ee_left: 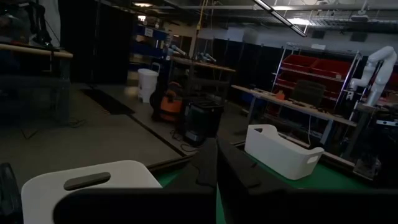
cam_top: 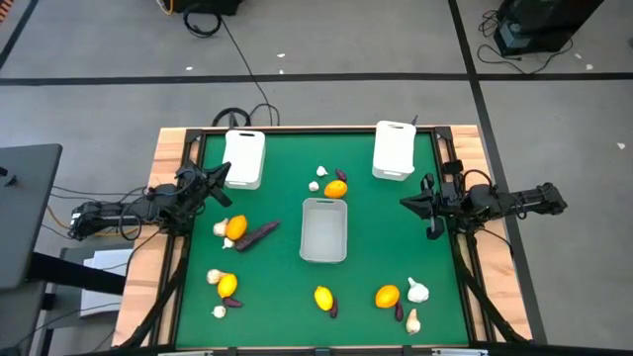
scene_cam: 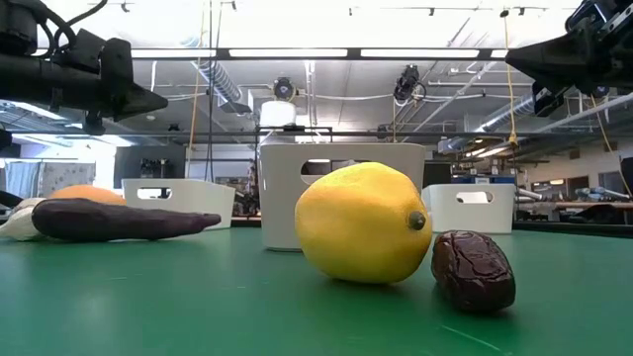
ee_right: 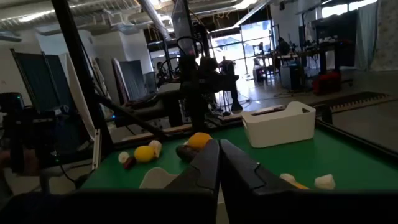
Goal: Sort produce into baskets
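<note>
Three white baskets stand on the green table: far left (cam_top: 243, 158), far right (cam_top: 394, 150) and middle (cam_top: 324, 229). Yellow citrus fruits (cam_top: 336, 189) (cam_top: 235, 227) (cam_top: 323, 297), dark purple vegetables (cam_top: 259, 233) (cam_top: 332, 309) and garlic bulbs (cam_top: 418, 290) (cam_top: 213, 277) lie scattered on the mat. The low view shows one citrus (scene_cam: 364, 222) beside a dark wrinkled piece (scene_cam: 473, 270). My left gripper (cam_top: 220, 176) hovers shut at the left edge, near the far-left basket (ee_left: 87, 183). My right gripper (cam_top: 407, 203) hovers shut at the right edge; its wrist view (ee_right: 219, 163) shows the fingers together.
The middle basket shows nothing inside from above. Wooden table rims run along the left (cam_top: 168, 158) and right (cam_top: 470, 148) sides. Cables (cam_top: 237, 69) lie on the floor beyond the far edge. Bare mat lies between the middle basket and the right arm (cam_top: 386, 232).
</note>
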You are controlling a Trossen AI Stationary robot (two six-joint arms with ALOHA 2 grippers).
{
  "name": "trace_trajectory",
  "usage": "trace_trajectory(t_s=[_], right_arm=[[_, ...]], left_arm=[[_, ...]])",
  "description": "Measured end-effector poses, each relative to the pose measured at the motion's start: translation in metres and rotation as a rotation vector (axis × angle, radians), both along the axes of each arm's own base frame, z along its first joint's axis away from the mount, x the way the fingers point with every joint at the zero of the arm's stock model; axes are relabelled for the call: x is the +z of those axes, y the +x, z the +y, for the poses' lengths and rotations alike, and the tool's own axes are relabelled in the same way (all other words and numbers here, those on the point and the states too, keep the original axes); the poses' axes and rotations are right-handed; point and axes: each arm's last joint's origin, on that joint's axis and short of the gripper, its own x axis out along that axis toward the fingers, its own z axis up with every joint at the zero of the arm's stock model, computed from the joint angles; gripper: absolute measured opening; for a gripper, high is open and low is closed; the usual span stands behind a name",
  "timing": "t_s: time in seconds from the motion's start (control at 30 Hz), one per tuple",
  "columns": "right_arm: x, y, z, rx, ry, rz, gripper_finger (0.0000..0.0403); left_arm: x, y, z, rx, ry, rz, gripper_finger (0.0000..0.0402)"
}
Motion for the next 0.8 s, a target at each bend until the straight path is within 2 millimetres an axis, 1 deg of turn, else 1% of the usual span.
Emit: trace_trajectory(t_s=[0.27, 0.43, 0.5, 0.6, 0.8], right_arm=[[0.000, 0.000, 0.000, 0.000, 0.000, 0.000, 0.0022], [0.001, 0.000, 0.000, -0.006, -0.036, -0.009, 0.0023], [0.004, -0.001, -0.001, -0.050, -0.081, -0.033, 0.0022], [0.010, -0.002, -0.003, -0.112, -0.076, -0.091, 0.0022], [0.020, -0.005, -0.004, -0.125, -0.053, -0.192, 0.0023]], left_arm=[[0.000, 0.000, 0.000, 0.000, 0.000, 0.000, 0.0008], [0.000, 0.000, 0.000, -0.001, 0.000, 0.000, 0.0008], [0.000, 0.000, 0.000, 0.000, 0.000, 0.000, 0.0008], [0.000, 0.000, 0.000, 0.000, 0.000, 0.000, 0.0008], [0.000, 0.000, 0.000, -0.005, -0.021, -0.022, 0.0008]])
